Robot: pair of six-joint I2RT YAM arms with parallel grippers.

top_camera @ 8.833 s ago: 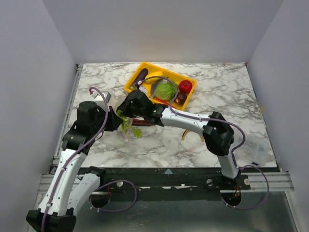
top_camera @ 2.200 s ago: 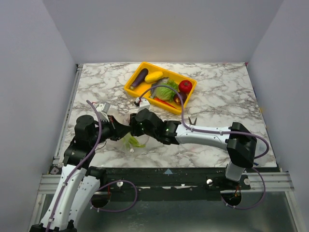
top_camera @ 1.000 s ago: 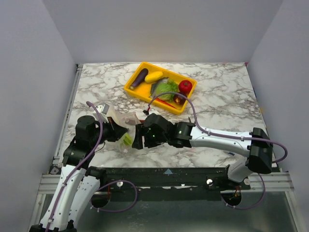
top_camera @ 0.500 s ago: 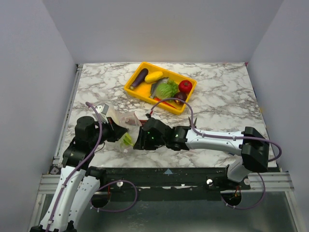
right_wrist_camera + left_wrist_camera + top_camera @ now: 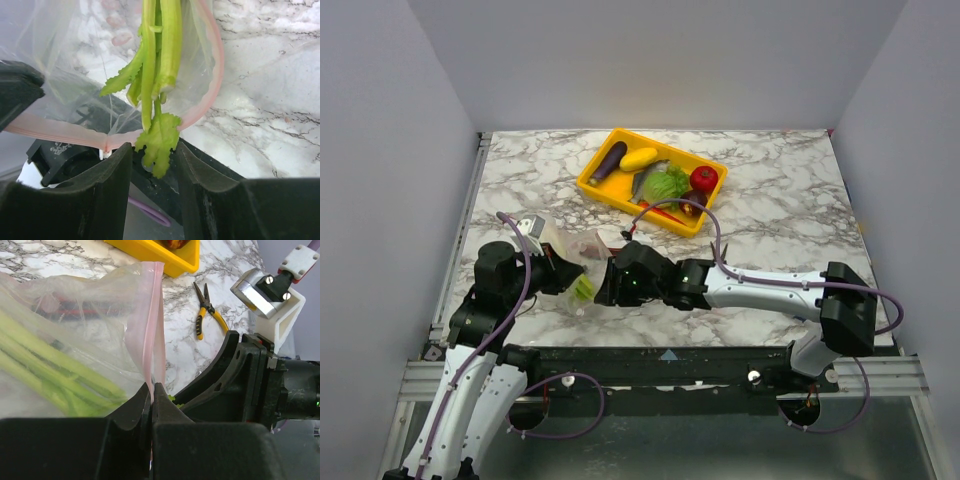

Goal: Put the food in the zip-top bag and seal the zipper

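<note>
My left gripper is shut on the pink zipper edge of the clear zip-top bag, holding it off the table. The green leek lies with its stalks inside the bag. Its leafy end pokes out of the mouth, between the fingers of my open right gripper. In the top view that right gripper sits right at the bag's mouth. The lettuce, tomato, onion, squash, eggplant, fish and chili lie in the tray.
The yellow tray stands at the back centre. Yellow-handled pliers lie on the marble between the tray and my right arm. A red-and-black knife shows through the bag. The right gripper's body is close beside the left fingers.
The right arm has moved down from near the tray to the leek's leafy end at the mouth of the bag held by the left gripper. In the last half second the right gripper edged slightly left.
</note>
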